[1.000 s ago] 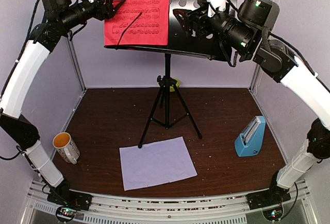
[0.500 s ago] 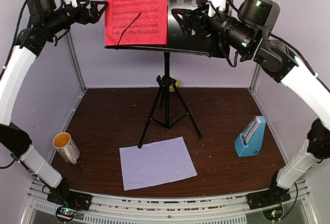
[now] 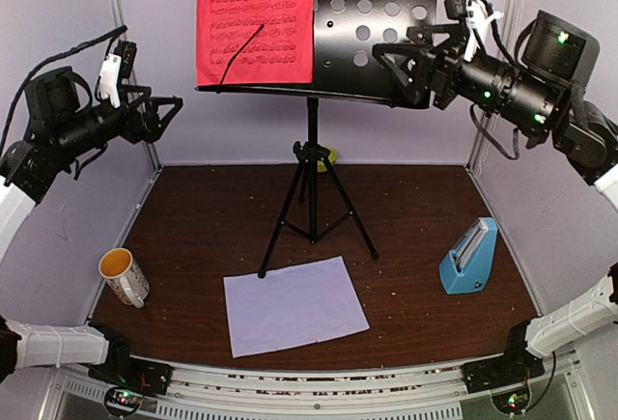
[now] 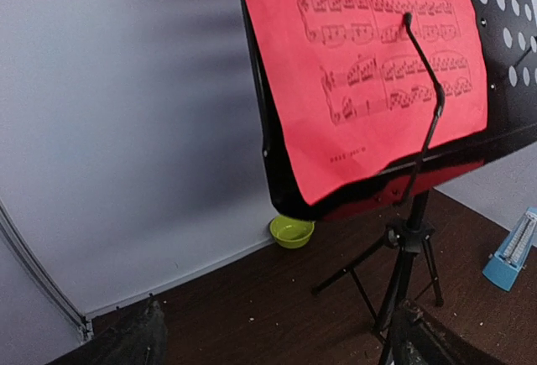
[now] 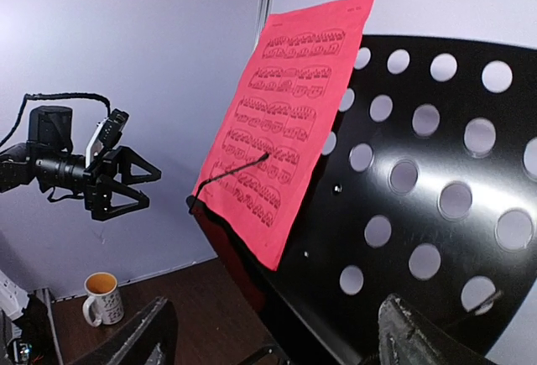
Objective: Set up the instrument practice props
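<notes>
The black perforated music stand [image 3: 377, 14] stands on its tripod [image 3: 311, 198] at the back middle. The red music sheet [image 3: 256, 19] rests on the left half of its desk under a wire arm. It also shows in the left wrist view [image 4: 377, 71] and in the right wrist view [image 5: 285, 122]. The white sheet [image 3: 294, 304] lies flat on the table in front. The blue metronome [image 3: 470, 256] stands at the right. My left gripper [image 3: 172, 117] is open and empty, well left of the stand. My right gripper [image 3: 391, 72] is open and empty beside the stand's right part.
A white mug [image 3: 124, 275] stands near the table's left edge. A small green bowl [image 4: 292, 231] sits by the back wall behind the tripod. Walls and frame posts close in the left, right and back sides.
My left gripper has moved from the red sheet's left edge down and to the left. My right gripper has drawn back to the right, away from the stand's desk.
</notes>
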`<state>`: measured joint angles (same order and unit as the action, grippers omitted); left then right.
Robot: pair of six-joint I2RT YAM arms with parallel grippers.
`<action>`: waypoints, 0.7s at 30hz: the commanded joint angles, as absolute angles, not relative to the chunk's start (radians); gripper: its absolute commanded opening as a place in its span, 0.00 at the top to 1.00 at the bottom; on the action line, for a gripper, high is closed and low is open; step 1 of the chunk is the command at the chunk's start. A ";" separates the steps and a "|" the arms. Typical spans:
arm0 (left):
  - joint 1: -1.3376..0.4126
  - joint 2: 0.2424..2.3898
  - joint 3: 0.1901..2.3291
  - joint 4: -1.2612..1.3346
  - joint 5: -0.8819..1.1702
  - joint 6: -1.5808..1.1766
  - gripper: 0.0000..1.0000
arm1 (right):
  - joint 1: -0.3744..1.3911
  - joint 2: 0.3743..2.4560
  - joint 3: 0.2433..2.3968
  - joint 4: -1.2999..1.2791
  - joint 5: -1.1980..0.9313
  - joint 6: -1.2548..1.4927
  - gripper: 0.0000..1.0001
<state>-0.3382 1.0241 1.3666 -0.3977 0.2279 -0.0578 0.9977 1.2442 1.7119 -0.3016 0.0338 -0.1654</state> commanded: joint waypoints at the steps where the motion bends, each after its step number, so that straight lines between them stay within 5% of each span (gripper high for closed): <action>1: -0.393 0.962 1.270 -0.451 0.211 -0.018 0.06 | 1.008 1.146 1.561 -0.396 0.036 -0.021 0.18; 11: -0.596 0.857 0.963 -0.413 0.208 -0.126 0.16 | 1.010 0.983 1.168 -0.511 0.106 0.288 0.25; 21: -0.963 1.117 0.873 -0.381 0.037 -0.029 0.25 | 0.947 1.037 0.854 -0.497 -0.149 0.559 0.27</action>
<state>-0.8738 1.0126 0.8879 -0.4351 0.1204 -0.0723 0.9840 1.0050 0.9150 -0.4919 -0.0006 0.4129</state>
